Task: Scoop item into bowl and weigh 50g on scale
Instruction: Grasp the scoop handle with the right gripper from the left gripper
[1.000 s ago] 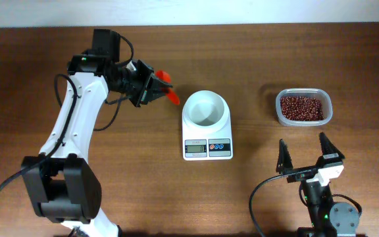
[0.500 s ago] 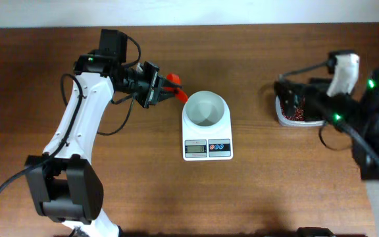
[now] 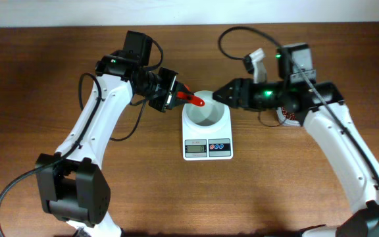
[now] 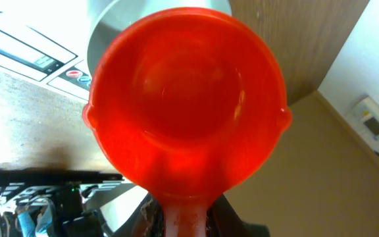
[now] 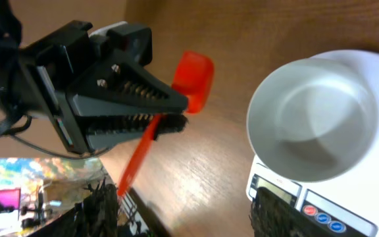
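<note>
My left gripper (image 3: 176, 96) is shut on the handle of the orange-red scoop (image 3: 193, 101), which hangs over the left rim of the white bowl (image 3: 206, 113). The scoop (image 4: 186, 99) fills the left wrist view and looks empty. The bowl stands empty on the white scale (image 3: 207, 147). My right gripper (image 3: 224, 94) is open and empty at the bowl's right rim, pointing left. The right wrist view shows the bowl (image 5: 314, 118), the scoop (image 5: 193, 79) and the left gripper (image 5: 170, 112). The beans in their clear tub (image 3: 287, 119) are mostly hidden under my right arm.
The right arm stretches across the back right of the table over the tub. The left arm reaches in from the front left. Cables loop above both arms. The table's far edge meets a white wall.
My right arm swung up from the front right, past the tub, to the bowl's right rim. My left gripper moved right with the scoop to the bowl's left rim.
</note>
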You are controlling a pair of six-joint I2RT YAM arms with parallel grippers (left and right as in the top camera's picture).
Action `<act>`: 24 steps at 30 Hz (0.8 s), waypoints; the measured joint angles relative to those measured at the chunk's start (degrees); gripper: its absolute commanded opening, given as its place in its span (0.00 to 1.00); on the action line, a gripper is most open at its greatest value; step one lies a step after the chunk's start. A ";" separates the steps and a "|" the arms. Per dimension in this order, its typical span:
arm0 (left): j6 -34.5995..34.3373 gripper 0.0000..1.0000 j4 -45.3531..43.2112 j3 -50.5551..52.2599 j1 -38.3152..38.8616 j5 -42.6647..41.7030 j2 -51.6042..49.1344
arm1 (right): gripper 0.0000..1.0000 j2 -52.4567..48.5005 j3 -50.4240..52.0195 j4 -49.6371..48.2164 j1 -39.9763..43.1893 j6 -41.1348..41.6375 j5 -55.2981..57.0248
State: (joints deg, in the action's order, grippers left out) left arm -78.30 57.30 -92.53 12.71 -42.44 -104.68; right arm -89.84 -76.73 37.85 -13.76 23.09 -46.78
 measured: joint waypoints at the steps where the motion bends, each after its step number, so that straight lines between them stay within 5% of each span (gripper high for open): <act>1: -0.42 0.00 -0.20 0.00 0.04 0.61 0.00 | 0.66 0.00 0.00 -0.66 -1.33 1.57 1.51; 8: -3.93 0.00 -1.18 0.00 0.04 3.04 0.00 | 0.65 0.00 -0.04 -4.79 -10.56 11.15 13.84; 14: -5.35 0.00 -1.38 0.00 1.33 2.58 0.00 | 0.48 0.00 -0.09 -6.71 -15.72 15.78 25.16; 24: -5.51 0.00 -1.40 0.00 1.79 -1.84 0.00 | 0.27 -0.02 -0.11 -8.13 -15.76 22.10 29.00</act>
State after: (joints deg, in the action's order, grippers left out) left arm -83.81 55.90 -92.53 14.50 -44.27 -104.68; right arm -89.86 -76.84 29.71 -29.52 45.19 -17.78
